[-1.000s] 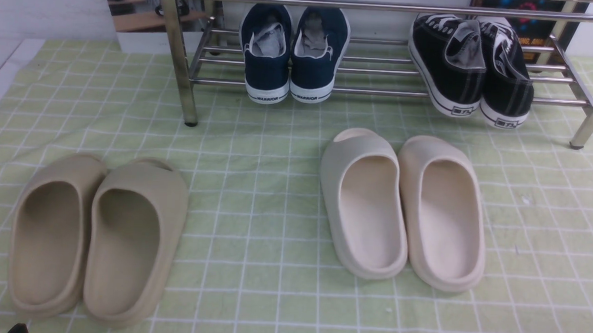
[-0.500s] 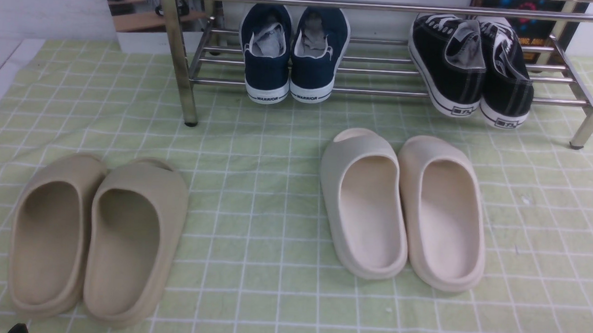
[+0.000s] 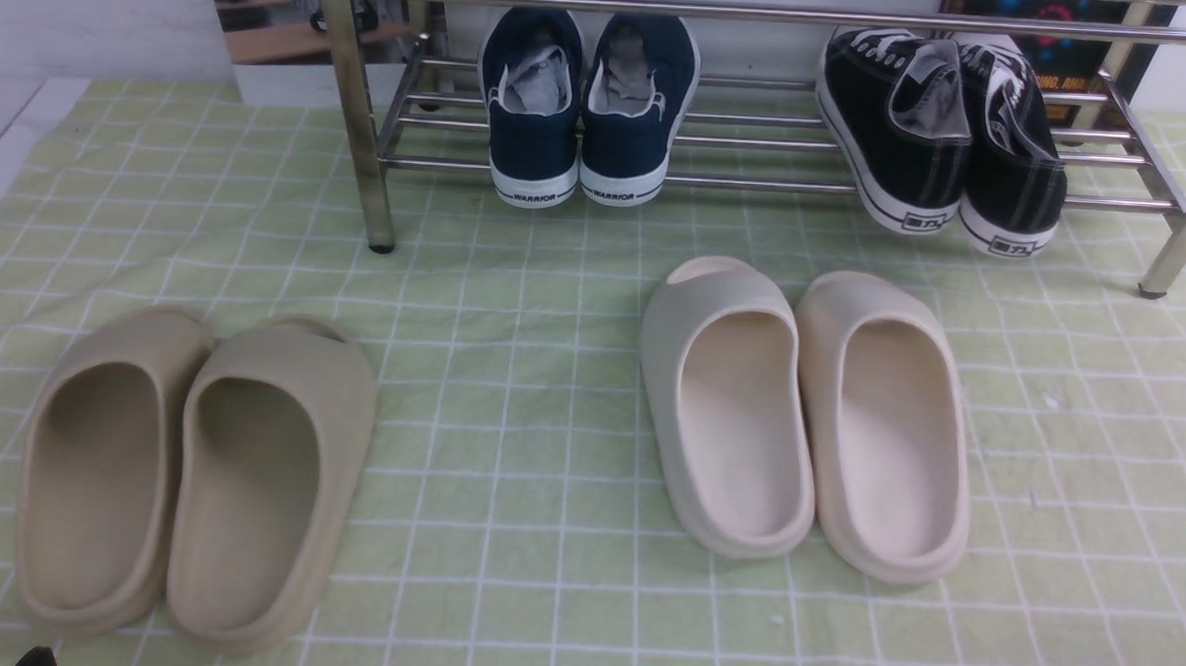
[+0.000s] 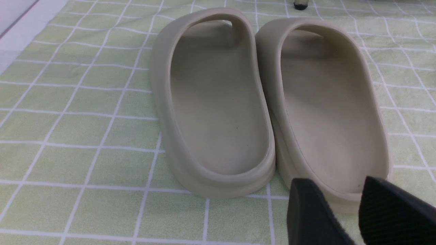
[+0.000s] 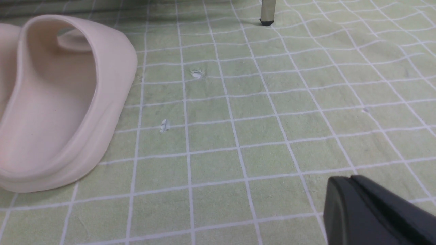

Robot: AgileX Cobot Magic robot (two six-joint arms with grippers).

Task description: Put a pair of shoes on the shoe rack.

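Nothing moved; both pincers (image 4: 344,204) (image 5: 354,197) hover low, empty.

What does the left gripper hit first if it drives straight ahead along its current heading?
Most likely the heel rim of the tan foam slide nearer the middle of that pair: the left gripper hangs open just behind it, with nothing between. Whether it strikes the rim or passes over it is unclear, since its height cannot be judged.

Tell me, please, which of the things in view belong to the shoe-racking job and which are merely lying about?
Belonging to the job:
- black canvas sneakers, already on the rack's right end
- navy WARRIOR sneakers, on the rack
- steel shoe rack

Lying about:
- tan foam slides, on the cloth
- cream foam slides, on the cloth
- green checked cloth
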